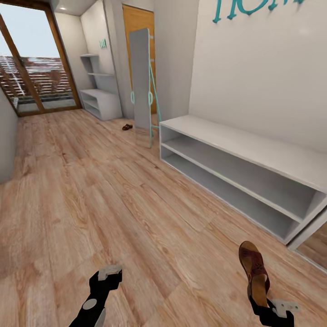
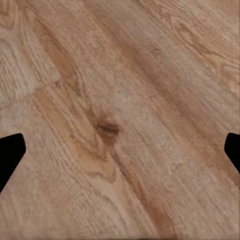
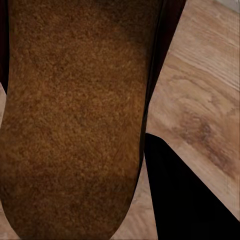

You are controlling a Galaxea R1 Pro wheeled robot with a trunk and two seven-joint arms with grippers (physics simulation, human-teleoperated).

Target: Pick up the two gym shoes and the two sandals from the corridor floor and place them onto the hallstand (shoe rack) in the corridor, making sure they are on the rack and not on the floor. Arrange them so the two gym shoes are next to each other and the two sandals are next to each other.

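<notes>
My right gripper [image 1: 262,303] is shut on the heel of a dark brown sandal [image 1: 254,271], held just above the corridor floor [image 1: 136,204] with its toe pointing away. In the right wrist view its tan footbed [image 3: 75,115] lies against one black finger [image 3: 185,200]. The second sandal [image 1: 127,127] lies on the floor far ahead, near the standing mirror. The pale-grey hallstand [image 1: 254,147] runs along the right wall, and nothing is on its top or shelves. My left gripper [image 1: 109,273] hangs open over bare planks [image 2: 120,125]. The gym shoes are out of view.
A tall leaning mirror [image 1: 141,81] with teal legs stands at the hallstand's far end. A smaller grey shelf unit [image 1: 101,102] with wall shelves sits in the far corner beside a glass door [image 1: 32,68]. A wooden door [image 1: 136,22] is behind the mirror.
</notes>
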